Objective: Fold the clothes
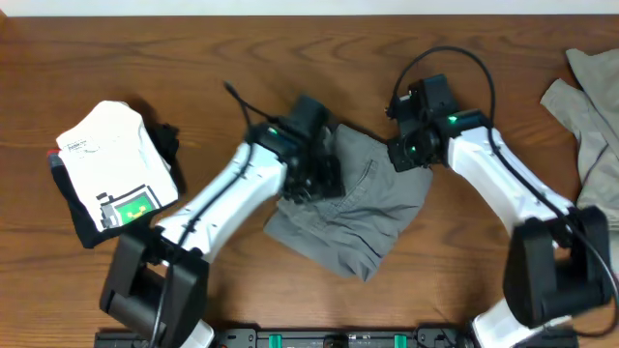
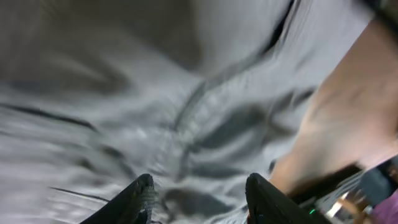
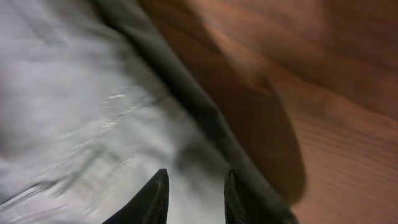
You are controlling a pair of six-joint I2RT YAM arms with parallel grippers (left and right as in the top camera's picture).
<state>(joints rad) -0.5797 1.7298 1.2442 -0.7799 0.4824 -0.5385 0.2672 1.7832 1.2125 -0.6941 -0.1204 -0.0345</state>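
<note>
Overhead: the grey shorts [image 1: 363,220] lie crumpled in the middle of the table [image 1: 126,48], with my left gripper [image 1: 314,181] and right gripper [image 1: 401,152] on their far side.
Left wrist: my jaws stand half apart over blurred cloth.
Right wrist: my jaws are narrowly apart at the shorts' edge.

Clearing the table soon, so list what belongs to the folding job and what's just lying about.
Job: grey shorts, mid-table; crumpled grey garments, right edge.
Also job: white-on-black stack, left side, already folded.

White shirt [image 1: 116,164] bears print — too small to read.
</note>
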